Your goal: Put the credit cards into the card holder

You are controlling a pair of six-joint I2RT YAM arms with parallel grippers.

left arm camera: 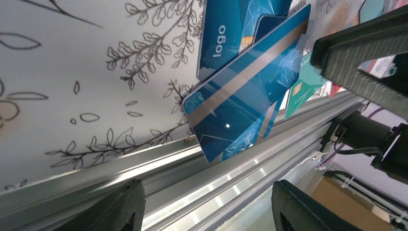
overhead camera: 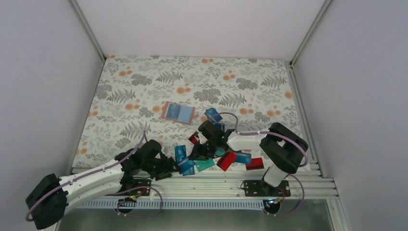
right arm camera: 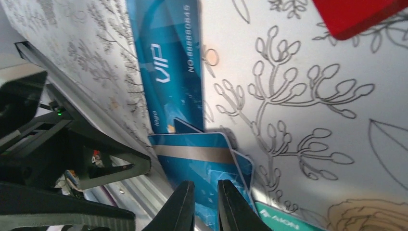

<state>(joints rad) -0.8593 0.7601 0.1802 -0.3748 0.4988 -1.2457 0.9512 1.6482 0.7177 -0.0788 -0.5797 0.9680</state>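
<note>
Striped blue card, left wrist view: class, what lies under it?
Under the striped blue card lie a blue logo card and a second blue card, each only partly showing. Their covered parts, and any further cards beneath, cannot be seen.

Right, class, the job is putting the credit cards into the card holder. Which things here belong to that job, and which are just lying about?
Belong to the job:
credit cards, blue, teal and red
card holder
left gripper
right gripper

Just there:
flowered tablecloth
metal rail along the near edge
</note>
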